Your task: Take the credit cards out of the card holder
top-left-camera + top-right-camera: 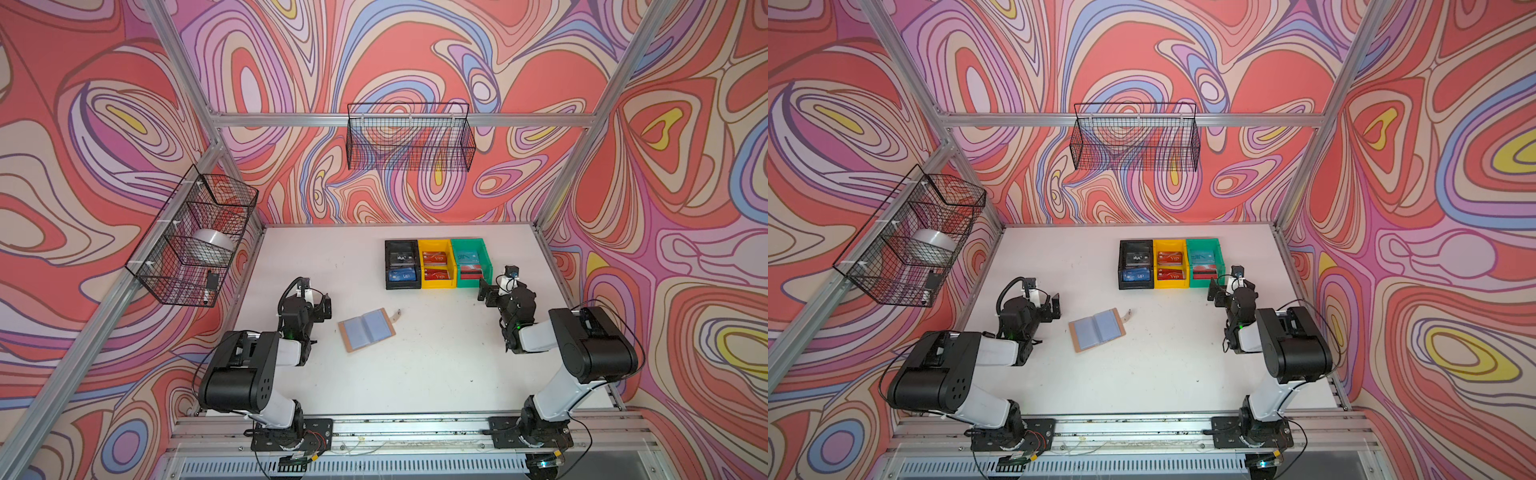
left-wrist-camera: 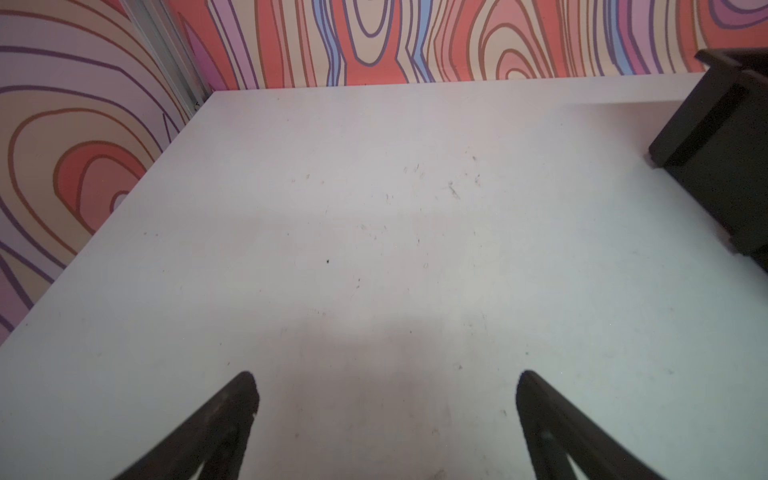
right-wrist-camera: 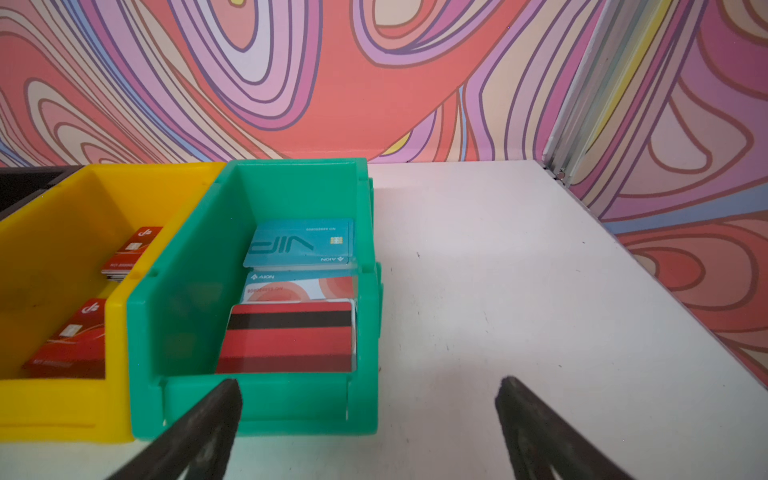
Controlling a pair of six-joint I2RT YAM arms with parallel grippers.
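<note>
Between the two arms, on the white table (image 1: 415, 374), we find the tan booklet card holder with bluish plastic sleeves (image 1: 366, 330) lying open, its long axis slanting near-left to far-right. In both top views it sits just right of our left gripper (image 1: 324, 308), well apart from the right gripper (image 1: 486, 294) at the green plastic bin (image 3: 183, 291). Both stand wide and empty; the sleeves look bare from above.

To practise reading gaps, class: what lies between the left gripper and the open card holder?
Nothing: in both top views only bare table separates the left gripper from the card holder.
</note>
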